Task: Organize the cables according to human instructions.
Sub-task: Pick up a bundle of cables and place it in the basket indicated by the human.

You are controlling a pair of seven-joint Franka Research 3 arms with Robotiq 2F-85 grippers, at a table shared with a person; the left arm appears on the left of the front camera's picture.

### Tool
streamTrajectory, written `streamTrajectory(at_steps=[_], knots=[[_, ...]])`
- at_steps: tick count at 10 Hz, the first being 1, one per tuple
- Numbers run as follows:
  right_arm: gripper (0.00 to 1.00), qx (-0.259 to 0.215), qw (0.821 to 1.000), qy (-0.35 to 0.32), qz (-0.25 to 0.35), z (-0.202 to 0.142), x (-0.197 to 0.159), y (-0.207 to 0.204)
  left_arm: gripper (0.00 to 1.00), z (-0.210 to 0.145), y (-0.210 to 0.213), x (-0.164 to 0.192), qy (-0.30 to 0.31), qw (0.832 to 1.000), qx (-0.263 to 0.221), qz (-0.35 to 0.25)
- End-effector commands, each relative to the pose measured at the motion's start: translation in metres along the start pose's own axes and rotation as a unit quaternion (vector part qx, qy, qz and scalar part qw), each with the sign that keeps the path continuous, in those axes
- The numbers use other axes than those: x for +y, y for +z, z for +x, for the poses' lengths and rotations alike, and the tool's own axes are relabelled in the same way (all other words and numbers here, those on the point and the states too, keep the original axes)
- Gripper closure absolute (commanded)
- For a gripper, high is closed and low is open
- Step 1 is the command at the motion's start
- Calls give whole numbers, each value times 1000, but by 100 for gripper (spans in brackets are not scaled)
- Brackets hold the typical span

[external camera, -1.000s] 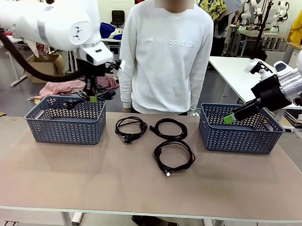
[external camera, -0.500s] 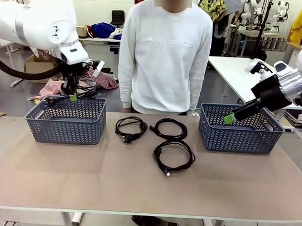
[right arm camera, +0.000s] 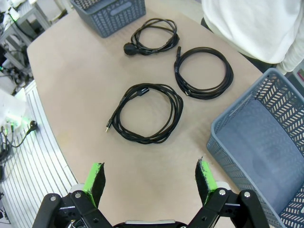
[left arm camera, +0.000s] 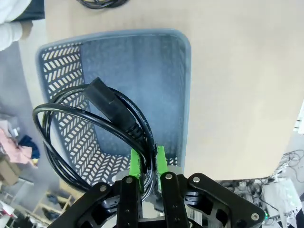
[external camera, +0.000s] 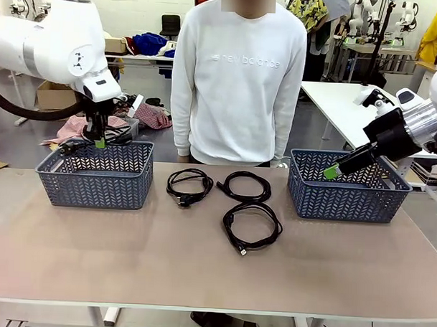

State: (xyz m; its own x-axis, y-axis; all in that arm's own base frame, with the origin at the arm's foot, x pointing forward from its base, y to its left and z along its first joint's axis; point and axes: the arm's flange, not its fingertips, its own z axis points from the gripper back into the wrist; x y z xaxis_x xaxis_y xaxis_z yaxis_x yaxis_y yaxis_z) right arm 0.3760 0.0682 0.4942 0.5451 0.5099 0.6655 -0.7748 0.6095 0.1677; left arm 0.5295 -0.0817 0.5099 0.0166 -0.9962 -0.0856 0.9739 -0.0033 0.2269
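Note:
My left gripper [external camera: 99,140] hangs over the back rim of the left grey basket [external camera: 96,181], shut on a coiled black cable [external camera: 70,145]. In the left wrist view the green pads [left arm camera: 137,164] pinch that cable [left arm camera: 102,93], whose loop and plug dangle above the basket [left arm camera: 186,95]. Three more cables lie on the table: one [external camera: 183,199] left of centre, one [external camera: 223,185] beside it, one [external camera: 229,220] nearer me. My right gripper [external camera: 332,169] stands open above the right basket [external camera: 346,200]. Its wrist view shows the gripper [right arm camera: 150,174] with nothing in it, over the table cables [right arm camera: 129,47] [right arm camera: 177,66] [right arm camera: 179,107].
A person in a white sweatshirt [external camera: 239,78] stands at the table's far edge behind the cables. The right basket [right arm camera: 214,129] has a bare floor. The left basket [right arm camera: 109,14] sits across the table in the right wrist view. The near half of the table [external camera: 200,278] is bare.
My left arm has swung to the left with the cable, from above the basket's right end to above its middle. The right arm and the table cables have not moved.

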Motion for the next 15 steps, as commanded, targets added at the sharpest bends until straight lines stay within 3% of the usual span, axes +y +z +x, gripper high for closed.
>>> streamTrajectory(at_steps=[1,7,14,15], knots=[[0,-10,1000,8,10,1,-3,-1,85,-2,-8,8,-18,1000,-1,5],[0,-10,1000,8,10,1,-3,-1,85,1,-35,21,-23,999,-41,-2],[0,-10,1000,8,10,1,-3,-1,85,-4,-49,32,-8,999,-49,-7],[0,-10,1000,8,10,1,-3,-1,68,-6,-50,34,-7,999,-49,-10]])
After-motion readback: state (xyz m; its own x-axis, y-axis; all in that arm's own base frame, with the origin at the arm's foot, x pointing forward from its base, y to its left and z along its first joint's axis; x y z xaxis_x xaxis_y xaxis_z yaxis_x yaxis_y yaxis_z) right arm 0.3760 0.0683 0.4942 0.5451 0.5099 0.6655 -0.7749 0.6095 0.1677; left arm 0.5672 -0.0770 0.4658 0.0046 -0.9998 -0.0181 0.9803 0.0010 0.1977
